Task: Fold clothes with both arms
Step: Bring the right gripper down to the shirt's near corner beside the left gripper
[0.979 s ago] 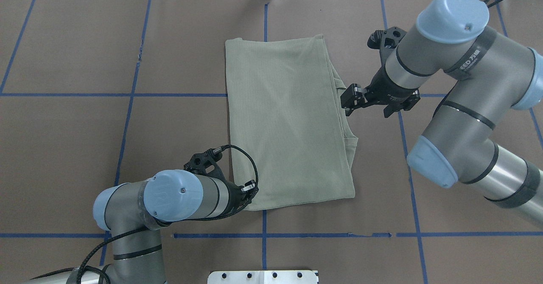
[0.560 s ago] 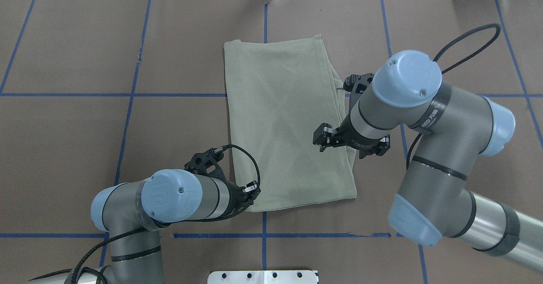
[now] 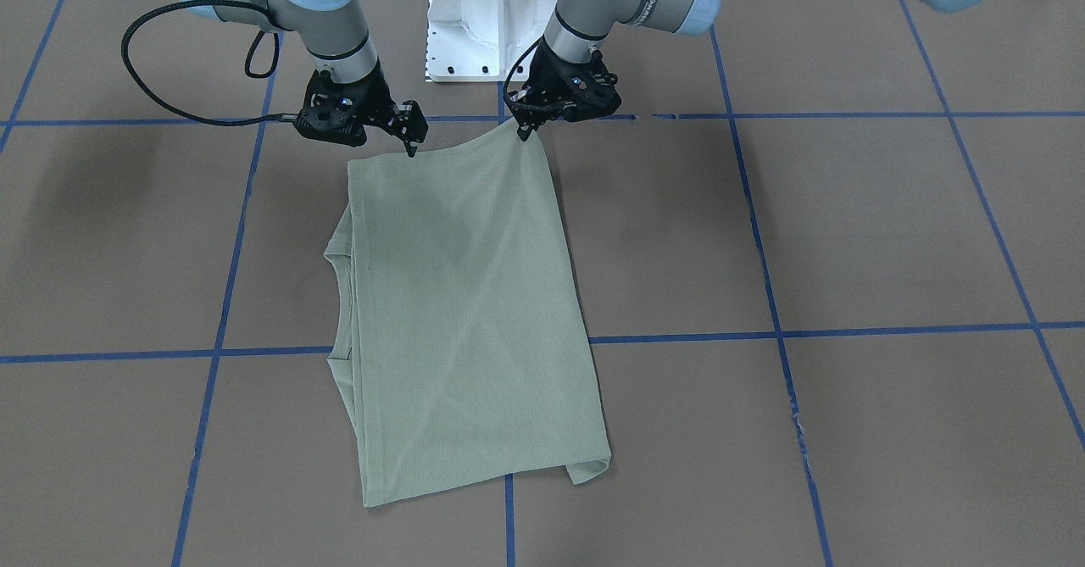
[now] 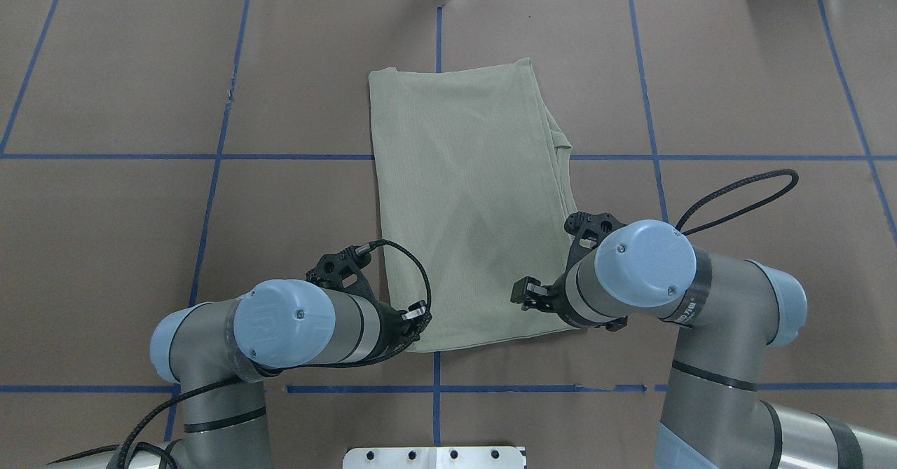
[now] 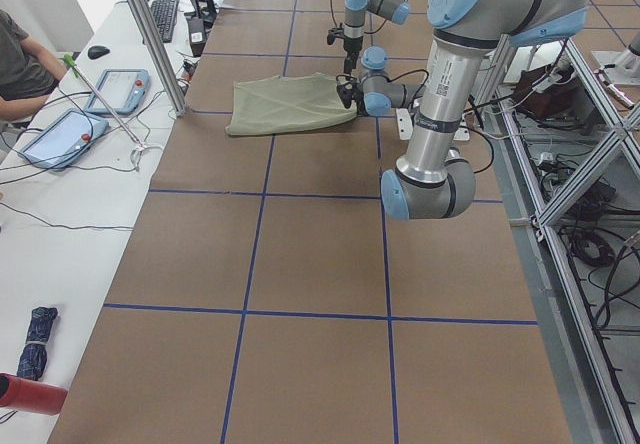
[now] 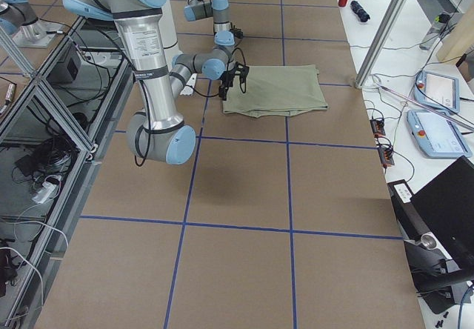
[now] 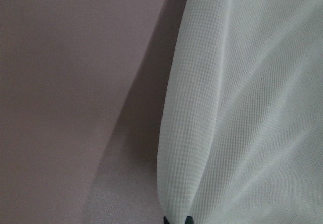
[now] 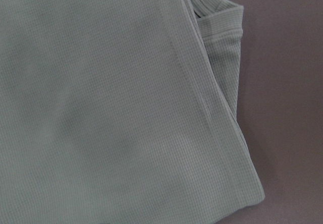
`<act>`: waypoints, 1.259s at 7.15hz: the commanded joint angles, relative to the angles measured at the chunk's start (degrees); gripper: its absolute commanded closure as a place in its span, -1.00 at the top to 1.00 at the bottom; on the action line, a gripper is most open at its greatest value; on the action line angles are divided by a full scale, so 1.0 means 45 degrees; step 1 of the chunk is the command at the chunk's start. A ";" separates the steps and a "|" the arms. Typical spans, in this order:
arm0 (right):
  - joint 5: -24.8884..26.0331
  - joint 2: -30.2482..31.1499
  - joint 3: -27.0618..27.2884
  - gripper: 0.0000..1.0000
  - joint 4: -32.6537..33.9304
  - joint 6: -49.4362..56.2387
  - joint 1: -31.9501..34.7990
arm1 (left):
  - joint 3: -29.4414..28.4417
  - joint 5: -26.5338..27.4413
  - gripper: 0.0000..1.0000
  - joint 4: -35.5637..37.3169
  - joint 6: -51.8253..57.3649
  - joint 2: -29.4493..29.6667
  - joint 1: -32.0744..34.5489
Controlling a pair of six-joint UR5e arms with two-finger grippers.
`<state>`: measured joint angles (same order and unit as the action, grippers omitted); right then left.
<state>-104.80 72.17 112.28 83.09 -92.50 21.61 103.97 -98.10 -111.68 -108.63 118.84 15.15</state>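
The sage-green clothes (image 4: 476, 202) lie on the brown table as one long folded rectangle, collar (image 4: 560, 143) poking out on the right edge. My left gripper (image 4: 418, 318) is shut on the near-left corner; the front view shows that corner (image 3: 527, 130) lifted into a peak, and the left wrist view shows cloth (image 7: 252, 108) pinched at the fingertips. My right gripper (image 4: 567, 309) hovers open just over the near-right corner (image 3: 360, 160). Its wrist view shows only flat cloth (image 8: 111, 108) and the folded edge, no fingers.
The white base pedestal (image 3: 492, 16) stands just behind both grippers. Blue tape lines (image 4: 210, 157) grid the table. A side bench with tablets (image 5: 60, 134), a metal post (image 5: 150, 34) and a seated person lies beyond the shirt's far end.
The right arm swung from beside the collar edge toward me, down to the shirt's near-right corner. The left gripper kept its hold on the near-left corner and barely moved.
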 commanded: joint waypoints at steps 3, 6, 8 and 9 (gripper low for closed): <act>0.0046 -0.0120 -0.0908 1.00 0.0085 -0.0987 -0.0213 | 0.0000 0.0004 -1.00 -0.0006 -0.0001 0.0076 -0.0007; 0.0065 -0.0414 -0.1025 1.00 0.0637 -0.1514 -0.0388 | 0.0000 0.0004 -1.00 -0.0006 -0.0002 0.0076 -0.0007; 0.0065 -0.0414 -0.1084 1.00 0.0618 -0.1534 -0.0409 | 0.0020 -0.0016 -1.00 -0.0025 0.0018 0.0096 -0.0007; 0.0046 -0.0414 -0.1084 0.99 0.0618 -0.1534 -0.0409 | 0.0020 0.0004 -1.00 -0.0006 0.0018 0.0096 -0.0007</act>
<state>-104.52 70.33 107.45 85.86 -99.37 19.82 104.05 -98.15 -111.74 -108.56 119.24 15.12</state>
